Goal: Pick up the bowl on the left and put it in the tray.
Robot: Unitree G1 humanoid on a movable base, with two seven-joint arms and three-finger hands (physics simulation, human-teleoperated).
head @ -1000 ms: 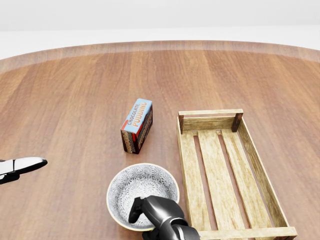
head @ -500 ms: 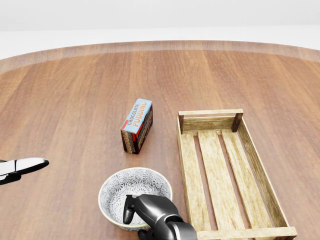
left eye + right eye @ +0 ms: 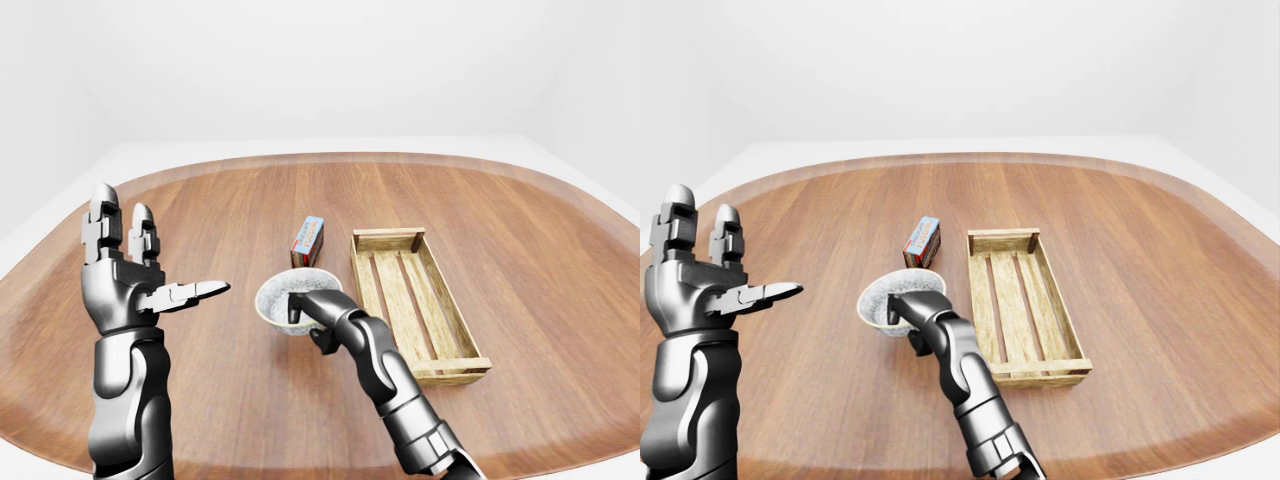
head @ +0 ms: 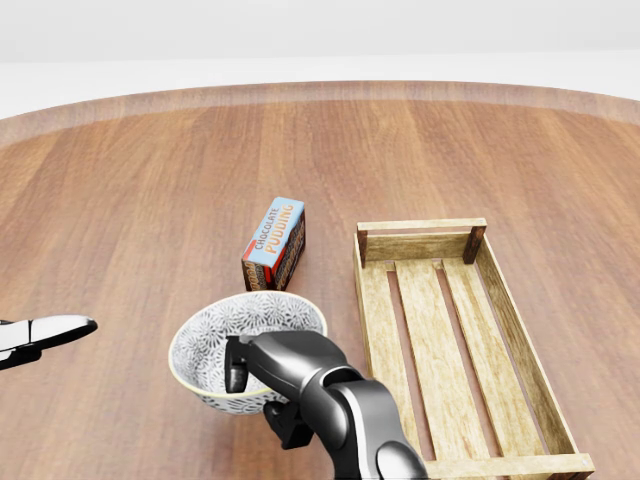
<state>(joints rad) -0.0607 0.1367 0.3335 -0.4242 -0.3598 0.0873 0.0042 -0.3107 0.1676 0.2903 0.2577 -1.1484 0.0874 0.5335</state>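
Round wooden desk [image 4: 150, 180], white room: my right hand [image 4: 262, 385] pinches the near rim of the patterned bowl [image 4: 250, 340], tilted at lower centre left of the tray [image 4: 500, 300]; left hand [image 3: 130, 275] spread, idle; risk: a one-sided rim grip could let the bowl slip or clip the tray's wall.

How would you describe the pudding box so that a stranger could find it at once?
Start at the wooden tray lying on the right of the round wooden table in the head view. Left of the tray's top corner stands the pudding box. It is the only printed carton, blue-topped, just above the patterned bowl.
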